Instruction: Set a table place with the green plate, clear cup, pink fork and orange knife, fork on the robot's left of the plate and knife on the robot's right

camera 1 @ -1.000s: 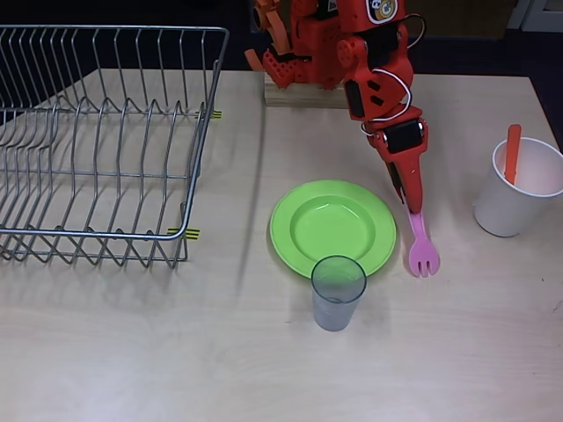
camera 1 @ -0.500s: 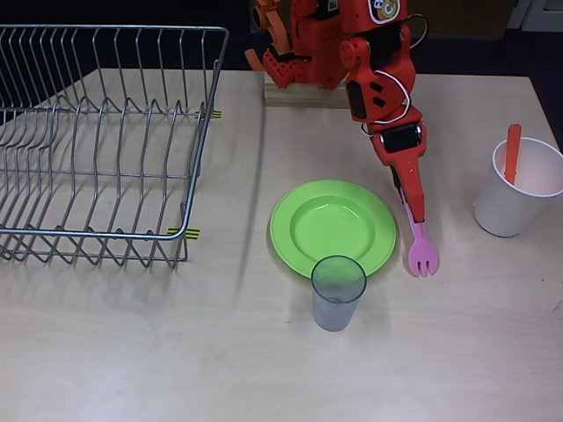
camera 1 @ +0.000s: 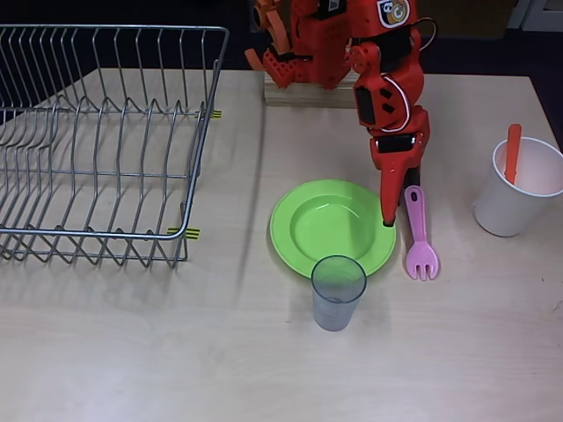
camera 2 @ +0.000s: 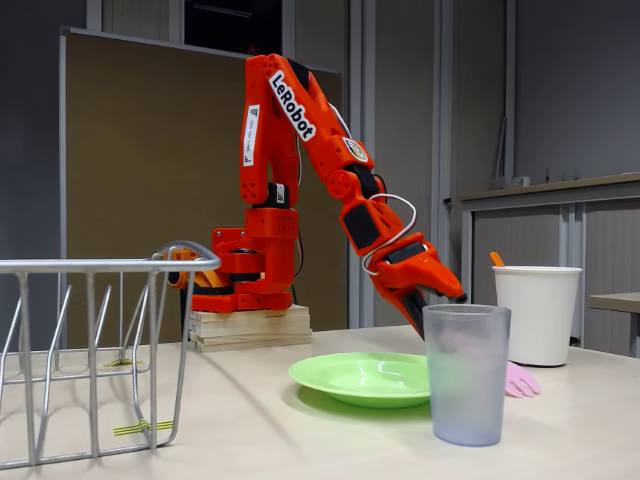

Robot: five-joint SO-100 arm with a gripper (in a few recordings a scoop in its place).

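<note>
The green plate (camera 1: 327, 227) (camera 2: 358, 375) lies flat at mid-table. The clear cup (camera 1: 338, 291) (camera 2: 466, 375) stands upright just in front of it, at its near rim. Flat on the table, close beside the plate's right rim in the overhead view, lies the pink fork (camera 1: 418, 234) (camera 2: 520, 381), tines toward the camera. My gripper (camera 1: 398, 204) (camera 2: 422, 308) hovers open over the plate's right rim, just left of the fork's handle end, holding nothing. The orange knife (camera 1: 512, 154) (camera 2: 497, 259) stands upright in a white paper cup.
The white paper cup (camera 1: 519, 202) (camera 2: 536, 312) stands at the right side of the table. A wire dish rack (camera 1: 97, 141) (camera 2: 95, 350) takes up the left. The arm's base sits on a wooden block (camera 1: 303, 92) at the back edge.
My gripper opened and let go of the pink fork, then shifted left over the plate's rim. The fork now lies on the table on its own.
</note>
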